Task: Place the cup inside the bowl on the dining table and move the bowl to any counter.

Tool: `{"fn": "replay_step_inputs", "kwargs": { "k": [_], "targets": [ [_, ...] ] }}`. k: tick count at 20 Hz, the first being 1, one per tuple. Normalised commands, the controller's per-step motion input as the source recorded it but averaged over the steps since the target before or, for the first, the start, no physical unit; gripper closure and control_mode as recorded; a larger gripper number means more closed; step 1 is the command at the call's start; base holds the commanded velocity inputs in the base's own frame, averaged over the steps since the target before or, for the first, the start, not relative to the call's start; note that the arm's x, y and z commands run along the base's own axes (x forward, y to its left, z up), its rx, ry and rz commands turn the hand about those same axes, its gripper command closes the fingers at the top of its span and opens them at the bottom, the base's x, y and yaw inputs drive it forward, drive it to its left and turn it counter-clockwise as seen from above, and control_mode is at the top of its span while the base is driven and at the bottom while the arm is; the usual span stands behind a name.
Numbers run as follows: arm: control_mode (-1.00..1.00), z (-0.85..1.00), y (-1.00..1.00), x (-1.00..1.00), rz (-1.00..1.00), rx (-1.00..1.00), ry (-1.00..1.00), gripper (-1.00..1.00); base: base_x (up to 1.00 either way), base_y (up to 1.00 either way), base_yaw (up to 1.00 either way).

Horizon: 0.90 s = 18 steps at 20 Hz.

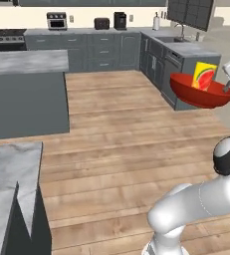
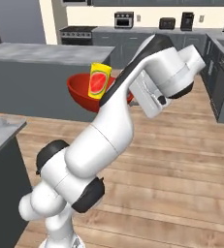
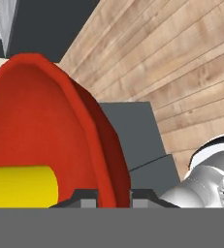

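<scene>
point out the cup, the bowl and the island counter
cup (image 2: 98,81), right base view, on its red mark
bowl (image 1: 198,97), left base view, on its outer wall
counter (image 1: 24,61), left base view, on its marble top

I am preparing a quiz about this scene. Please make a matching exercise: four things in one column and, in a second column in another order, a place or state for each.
Things:
1. cup
2. bowl
3. gripper
4. toaster

Places or states:
A. shut on the red rim
B. on the counter by the far wall
C. standing inside the bowl
D. held up in the air over the wooden floor

Pairs: 1-C, 2-D, 3-A, 4-B
</scene>
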Motion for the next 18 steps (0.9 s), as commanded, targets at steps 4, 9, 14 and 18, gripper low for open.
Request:
{"fn": "replay_step_inputs", "kwargs": {
  "k": [4,9,14,18],
  "targets": [
    [1.0,0.0,0.0,0.0,0.0,0.0,0.0,1.0,1.0,-0.17,0.0],
    [1.0,0.0,0.0,0.0,0.0,0.0,0.0,1.0,1.0,-0.15,0.0],
    [1.0,0.0,0.0,0.0,0.0,0.0,0.0,1.0,1.0,-0.18,0.0],
    [1.0,0.0,0.0,0.0,0.0,0.0,0.0,1.0,1.0,-0.15,0.0]
  ]
}}
